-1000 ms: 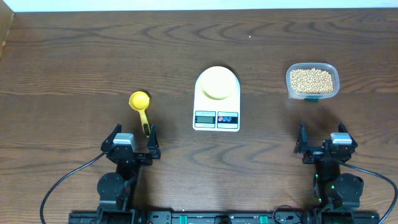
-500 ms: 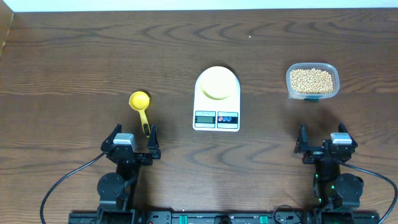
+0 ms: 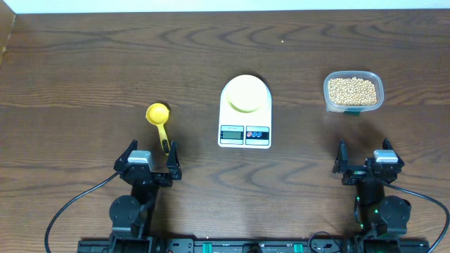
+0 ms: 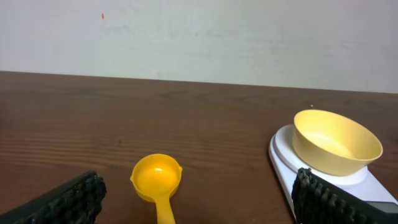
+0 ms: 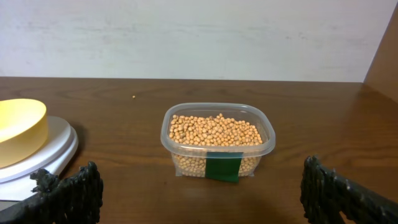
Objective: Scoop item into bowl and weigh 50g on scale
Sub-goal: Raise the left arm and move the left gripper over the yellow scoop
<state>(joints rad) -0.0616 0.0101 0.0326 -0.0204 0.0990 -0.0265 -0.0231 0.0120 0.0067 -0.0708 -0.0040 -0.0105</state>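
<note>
The pale yellow bowl [image 3: 246,93] sits empty on the white scale [image 3: 245,133] at the table's middle; both show in the left wrist view, the bowl [image 4: 336,142] on the scale [image 4: 283,162]. The beans [image 3: 352,90] fill a clear tub [image 3: 328,102] at the right, also in the right wrist view [image 5: 214,130]. A bright yellow scoop [image 3: 158,116] lies left of the scale, its handle toward my left gripper [image 3: 150,157], which is open and empty just behind it. My right gripper [image 3: 364,159] is open and empty, near the tub's front.
The tub [image 5: 217,163] carries a green label on its front. The bowl's edge [image 5: 22,127] and the scale's edge [image 5: 59,152] show at the left of the right wrist view. A pale wall runs behind the table's far edge.
</note>
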